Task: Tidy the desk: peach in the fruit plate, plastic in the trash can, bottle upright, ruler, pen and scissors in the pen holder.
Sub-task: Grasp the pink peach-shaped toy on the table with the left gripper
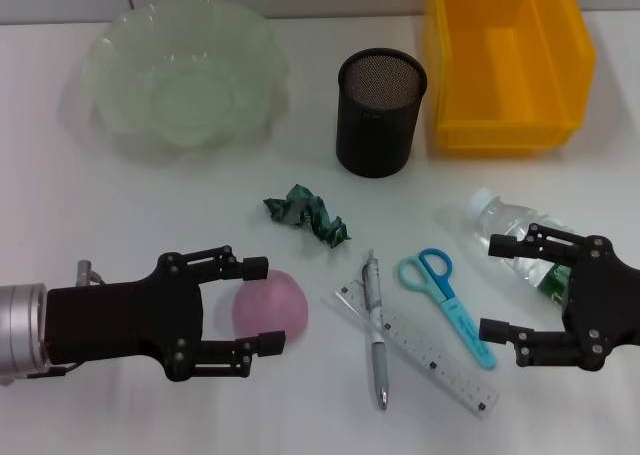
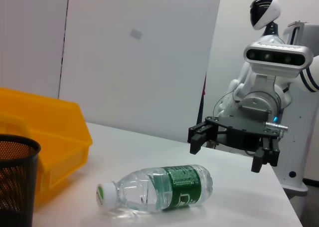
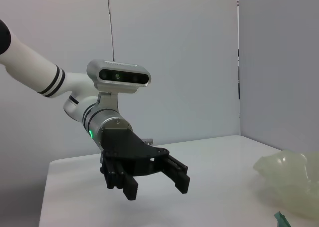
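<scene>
A pink peach (image 1: 283,310) lies on the white table at the front left. My left gripper (image 1: 264,305) is open, one finger on each side of the peach's near edge as seen from the head. It also shows in the right wrist view (image 3: 155,185), raised off the table. A clear bottle with a green label (image 1: 522,237) lies on its side at the right, also in the left wrist view (image 2: 159,189). My right gripper (image 1: 493,286) is open just in front of it. Crumpled green plastic (image 1: 306,215), pen (image 1: 376,325), ruler (image 1: 420,350) and blue scissors (image 1: 446,301) lie mid-table.
A pale green glass fruit plate (image 1: 185,75) stands at the back left. A black mesh pen holder (image 1: 380,112) stands at the back centre. A yellow bin (image 1: 508,60) stands at the back right. The pen lies across the ruler.
</scene>
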